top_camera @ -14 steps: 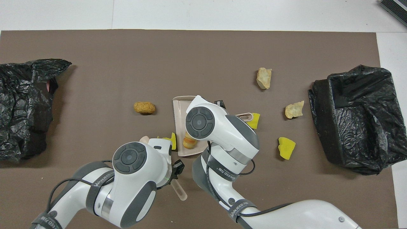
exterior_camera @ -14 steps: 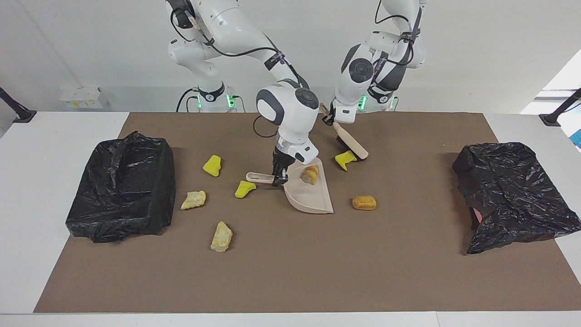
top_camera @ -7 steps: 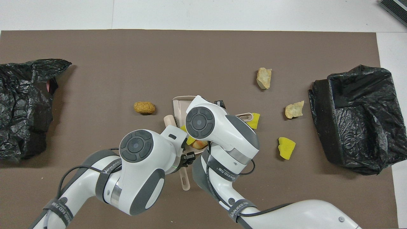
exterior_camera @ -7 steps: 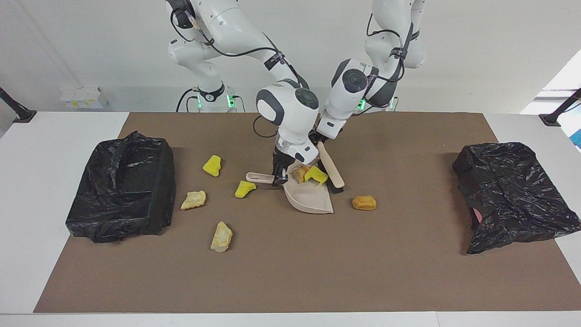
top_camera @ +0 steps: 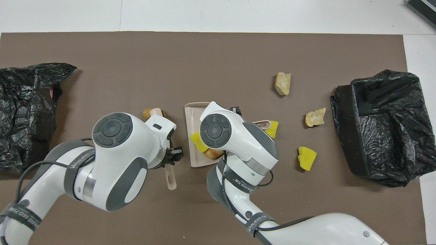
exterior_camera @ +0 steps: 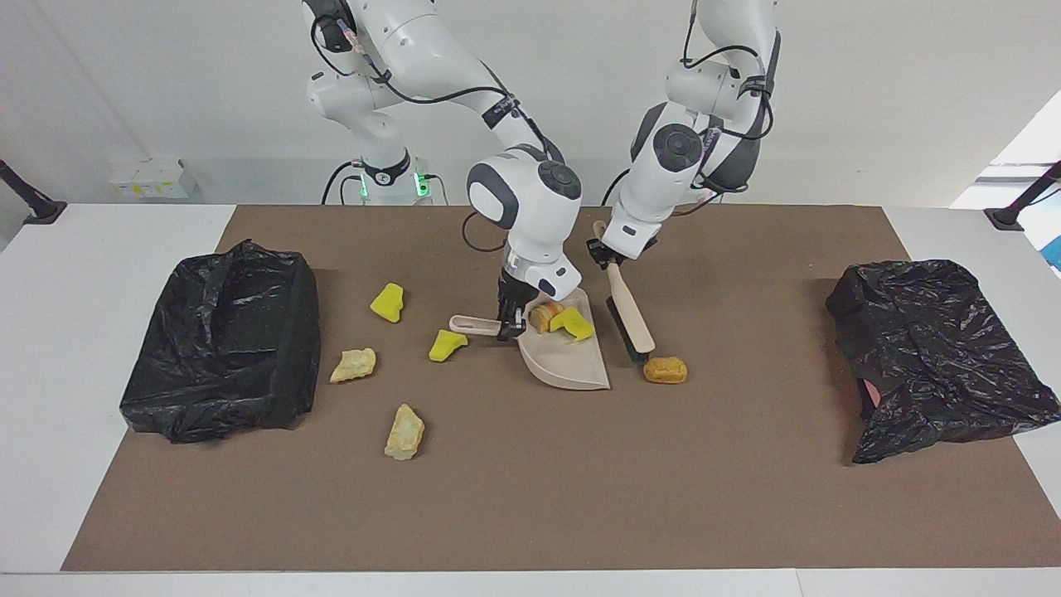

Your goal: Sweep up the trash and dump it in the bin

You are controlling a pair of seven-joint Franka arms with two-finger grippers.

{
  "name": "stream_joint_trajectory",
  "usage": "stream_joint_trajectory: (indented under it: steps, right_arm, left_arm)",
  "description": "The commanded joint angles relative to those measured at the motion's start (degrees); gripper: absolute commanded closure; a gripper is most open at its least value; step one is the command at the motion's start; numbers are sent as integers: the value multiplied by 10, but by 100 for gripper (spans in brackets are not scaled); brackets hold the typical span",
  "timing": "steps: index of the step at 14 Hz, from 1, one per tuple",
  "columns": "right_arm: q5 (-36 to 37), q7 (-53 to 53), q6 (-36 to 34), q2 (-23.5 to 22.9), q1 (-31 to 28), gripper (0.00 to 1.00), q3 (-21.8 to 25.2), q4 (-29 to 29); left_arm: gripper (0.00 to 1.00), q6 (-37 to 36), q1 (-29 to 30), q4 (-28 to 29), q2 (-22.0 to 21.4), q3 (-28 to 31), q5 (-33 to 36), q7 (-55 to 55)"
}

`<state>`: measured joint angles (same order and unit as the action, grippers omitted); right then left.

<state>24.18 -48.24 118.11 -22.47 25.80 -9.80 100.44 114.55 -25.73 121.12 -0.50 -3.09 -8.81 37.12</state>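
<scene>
From the facing camera, my right claw (exterior_camera: 511, 319) is clamped on the handle of the beige plastic dustpan (exterior_camera: 572, 365), which rests on the brown mat covering the surface (exterior_camera: 530, 497) about midway between the two arms' ends. In the pan lie a golden-brown bread lump (exterior_camera: 545, 315) and a bright yellow sponge piece (exterior_camera: 573, 324), touching each other. My left claw (exterior_camera: 603, 255) is closed on the handle of a beige hand brush with black bristles (exterior_camera: 630, 319); the brush slants down beside the pan toward the left arm's end, its tip just beside a round golden-brown bun (exterior_camera: 666, 370) on the mat. Toward the right arm's end lie a second yellow sponge chunk (exterior_camera: 448, 345) by the pan's handle, a third yellow sponge wedge (exterior_camera: 387, 303) nearer the robots, a pale tan bread scrap (exterior_camera: 354, 365), and a tan crusty lump (exterior_camera: 404, 432) farthest from the robots. A black-bagged bin (exterior_camera: 224, 340) stands at the right arm's end, a crumpled black bag (exterior_camera: 937, 352) at the left arm's end.

From overhead, my arms cover both claws. The dustpan's rim (top_camera: 189, 136) shows with the yellow sponge (top_camera: 197, 142) and bread lump (top_camera: 212, 154) inside. The brush handle (top_camera: 170, 177) pokes out beneath my left wrist, and the bun (top_camera: 147, 113) peeks out by the brush's tip. The other four chunks lie between the pan and the bagged bin (top_camera: 381, 126).
</scene>
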Motion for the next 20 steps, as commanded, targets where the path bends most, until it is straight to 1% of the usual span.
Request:
stream_joint_trajectory:
  steps: [1, 4, 6, 7, 8, 10, 12, 14, 15, 17, 18, 20]
  right_arm:
    - [6, 0, 15, 2, -10, 100, -3, 6]
    - [4, 17, 11, 2, -10, 100, -3, 7]
    - [-2, 24, 7, 1, -13, 100, -3, 7]
    - [-6, 27, 11, 1, -21, 100, -3, 6]
    - [-15, 35, 12, -5, -30, 100, -3, 2]
    - [-19, 44, 10, -6, -36, 100, -3, -6]
    - [-19, 54, 7, -11, -37, 100, -3, -18]
    - [-19, 53, 11, -24, -47, 100, -2, -39]
    - [-19, 53, 5, -31, -51, 100, -3, -51]
    - [-18, 50, 3, -34, -51, 100, -3, -57]
    - [-18, 46, 5, -35, -52, 100, -3, -56]
    - [-18, 46, 9, -35, -56, 100, -3, -54]
  left_arm:
    - [100, -25, 50, -19, -6, -3, 50, -60]
    - [100, -13, 104, -20, 1, -3, 95, -147]
    - [100, 24, 136, -20, 26, -3, 96, -208]
    - [100, 43, 139, -20, 39, -3, 97, -220]
    - [100, 52, 139, -19, 49, -4, 97, -222]
    - [100, 53, 125, -12, 49, -8, 97, -231]
    - [100, 57, 91, 11, 45, -9, 96, -294]
    - [100, 91, 48, 26, 45, -10, 85, -297]
    - [100, 90, 28, 26, 44, -10, 72, -297]
    - [100, 93, -14, 26, 42, -10, 22, -297]
    - [100, 97, -29, 25, 42, -10, -18, -296]
    - [100, 113, -36, 23, 44, -11, -120, -284]
